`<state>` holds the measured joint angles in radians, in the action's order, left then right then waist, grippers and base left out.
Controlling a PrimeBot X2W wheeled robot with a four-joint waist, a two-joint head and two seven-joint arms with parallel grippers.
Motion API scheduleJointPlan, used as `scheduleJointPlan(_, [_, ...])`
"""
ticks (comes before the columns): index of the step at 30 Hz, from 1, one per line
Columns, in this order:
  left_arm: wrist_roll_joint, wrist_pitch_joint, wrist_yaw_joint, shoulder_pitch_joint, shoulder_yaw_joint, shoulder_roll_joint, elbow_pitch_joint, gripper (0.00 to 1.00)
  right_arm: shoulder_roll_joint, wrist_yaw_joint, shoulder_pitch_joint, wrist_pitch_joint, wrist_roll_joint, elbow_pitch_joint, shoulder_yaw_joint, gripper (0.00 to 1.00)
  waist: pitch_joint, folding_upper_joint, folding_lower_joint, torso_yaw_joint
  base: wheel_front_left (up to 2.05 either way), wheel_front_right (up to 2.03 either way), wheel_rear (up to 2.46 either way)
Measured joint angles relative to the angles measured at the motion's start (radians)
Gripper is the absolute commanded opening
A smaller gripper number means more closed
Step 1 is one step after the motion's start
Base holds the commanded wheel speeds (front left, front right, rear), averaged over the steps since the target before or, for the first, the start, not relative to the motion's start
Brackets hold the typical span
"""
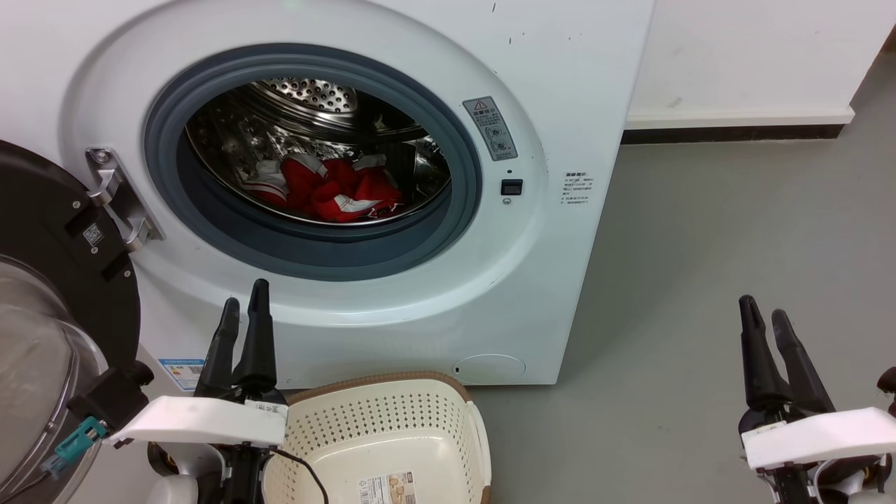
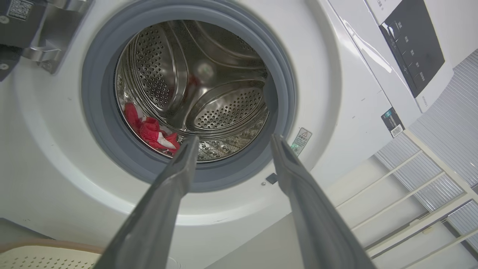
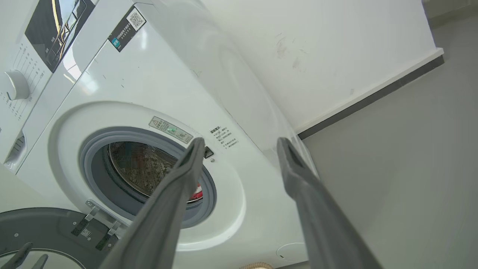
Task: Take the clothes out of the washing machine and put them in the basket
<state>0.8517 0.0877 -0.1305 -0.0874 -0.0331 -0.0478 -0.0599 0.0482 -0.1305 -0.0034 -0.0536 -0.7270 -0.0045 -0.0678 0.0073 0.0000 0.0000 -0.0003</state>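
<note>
The white washing machine (image 1: 560,105) stands with its door (image 1: 49,280) swung open to the left. The red clothes (image 1: 329,189) with white trim lie on the floor of the steel drum. They show as the clothes (image 2: 151,130) low left in the drum in the left wrist view, and as a sliver of the clothes (image 3: 198,192) in the right wrist view. The cream basket (image 1: 392,420) sits on the floor in front of the machine. My left gripper (image 1: 243,299) is open, below the porthole and left of the basket. My right gripper (image 1: 764,315) is open over the floor at the right.
Grey floor (image 1: 700,245) stretches to the right of the machine, up to a white wall with a dark skirting (image 1: 735,131). The open door's glass bulge (image 1: 35,378) fills the lower left beside my left arm. A control panel (image 2: 414,41) is on the machine's top.
</note>
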Motion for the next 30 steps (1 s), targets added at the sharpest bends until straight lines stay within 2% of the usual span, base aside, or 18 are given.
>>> scheduleJointPlan(2, [-0.07, 0.013, 0.0, 0.001, 0.006, -0.001, 0.007, 1.0, 0.0, 0.0, 0.009, 0.002, 0.073, -0.015, 0.001, 1.0, 0.0, 0.0, 0.0, 0.003, 0.0, 0.0, 0.0])
scheduleJointPlan(18, [-0.313, 0.057, 0.0, 0.021, 0.025, -0.009, 0.016, 1.0, 0.0, 0.0, 0.034, 0.019, 0.302, -0.069, 0.004, 1.0, -0.001, 0.0, 0.0, 0.006, 0.0, 0.0, 0.0])
scheduleJointPlan(19, [-0.361, 0.066, 0.0, 0.023, 0.029, -0.013, 0.016, 1.0, 0.0, 0.0, 0.041, 0.024, 0.34, -0.075, 0.005, 1.0, -0.002, 0.0, 0.0, 0.006, 0.0, 0.0, 0.0])
scheduleJointPlan(30, [-0.482, 0.091, 0.012, 0.027, 0.034, -0.014, 0.017, 1.0, 0.0, 0.0, 0.054, 0.037, 0.459, -0.095, 0.003, 1.0, -0.004, 0.0, 0.0, 0.011, 0.0, 0.0, 0.0])
